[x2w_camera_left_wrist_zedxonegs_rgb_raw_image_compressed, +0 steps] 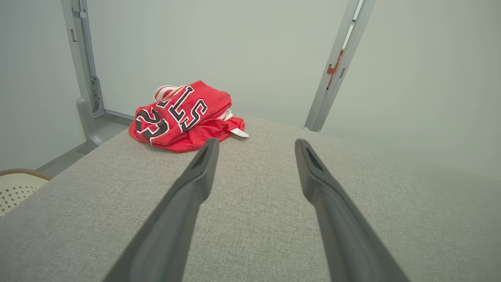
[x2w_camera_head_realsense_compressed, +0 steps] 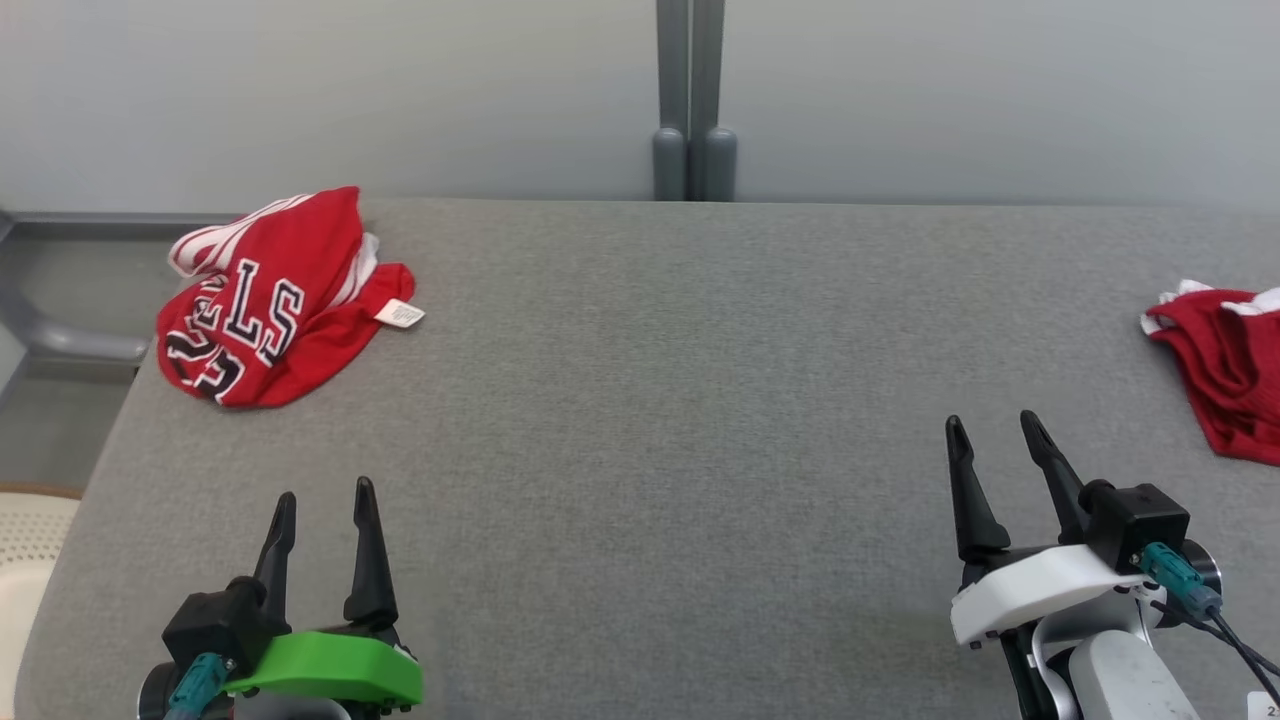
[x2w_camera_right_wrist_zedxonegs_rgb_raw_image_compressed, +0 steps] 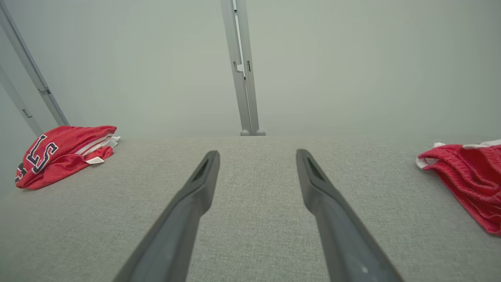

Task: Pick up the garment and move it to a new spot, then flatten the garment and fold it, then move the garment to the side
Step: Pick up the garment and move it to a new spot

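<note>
Risk check. Found crumpled red jersey with black-white lettering (x2w_camera_head_realsense_compressed: 270, 310) at far-left corner of grey fabric tabletop (x2w_camera_head_realsense_compressed: 650, 400). Saw left gripper (x2w_camera_head_realsense_compressed: 325, 490), right gripper (x2w_camera_head_realsense_compressed: 992, 418) spread, empty. Could've shoved it overboard on shallow grab.

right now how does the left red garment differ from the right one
The left garment shows black-and-white lettering and a white tag; the right garment shows plain red folds. The left garment lies whole near the far left corner of the table; the right garment runs off the head view's edge. Both are red with white trim, but only the left is crumpled.
</note>
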Controlling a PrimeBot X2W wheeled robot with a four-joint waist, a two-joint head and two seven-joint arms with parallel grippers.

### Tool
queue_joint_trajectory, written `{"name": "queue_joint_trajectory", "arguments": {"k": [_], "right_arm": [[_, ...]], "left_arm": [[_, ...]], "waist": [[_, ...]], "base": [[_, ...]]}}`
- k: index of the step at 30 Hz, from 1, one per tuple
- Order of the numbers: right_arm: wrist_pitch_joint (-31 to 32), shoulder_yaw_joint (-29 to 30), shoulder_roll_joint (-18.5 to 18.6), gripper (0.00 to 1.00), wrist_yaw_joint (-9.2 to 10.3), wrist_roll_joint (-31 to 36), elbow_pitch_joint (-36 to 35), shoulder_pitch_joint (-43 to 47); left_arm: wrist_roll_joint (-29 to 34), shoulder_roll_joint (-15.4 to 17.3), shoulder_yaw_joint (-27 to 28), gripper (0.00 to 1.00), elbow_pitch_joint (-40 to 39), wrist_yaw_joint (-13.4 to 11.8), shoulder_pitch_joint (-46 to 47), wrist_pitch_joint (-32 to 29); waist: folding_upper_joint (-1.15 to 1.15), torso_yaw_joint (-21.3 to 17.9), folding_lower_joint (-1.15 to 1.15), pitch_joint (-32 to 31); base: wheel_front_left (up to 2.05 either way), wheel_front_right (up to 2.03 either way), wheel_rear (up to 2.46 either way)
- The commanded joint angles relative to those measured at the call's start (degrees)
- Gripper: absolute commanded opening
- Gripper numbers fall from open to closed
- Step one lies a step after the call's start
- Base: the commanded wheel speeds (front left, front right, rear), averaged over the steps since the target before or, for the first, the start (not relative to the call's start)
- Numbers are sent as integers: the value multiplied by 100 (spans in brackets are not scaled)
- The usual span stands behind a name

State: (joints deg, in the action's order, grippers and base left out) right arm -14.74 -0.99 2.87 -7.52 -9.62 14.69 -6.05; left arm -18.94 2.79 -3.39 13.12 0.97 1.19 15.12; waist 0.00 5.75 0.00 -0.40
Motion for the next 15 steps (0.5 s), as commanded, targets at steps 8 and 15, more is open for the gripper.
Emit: {"name": "queue_joint_trajectory", "arguments": {"k": [8,15], "right_arm": [[-42,-112,5,100,6,-25,-42,12],[-40,-288,9,100,7,-93,52,-31]], "left_arm": [[63,20,142,100,-50,15,-23,2],[83,19,281,100,-98,6,-197,2]], "waist": [[0,1793,0,98],[0,2411,0,43]], "base": [[0,0,0],[0,0,0]]}}
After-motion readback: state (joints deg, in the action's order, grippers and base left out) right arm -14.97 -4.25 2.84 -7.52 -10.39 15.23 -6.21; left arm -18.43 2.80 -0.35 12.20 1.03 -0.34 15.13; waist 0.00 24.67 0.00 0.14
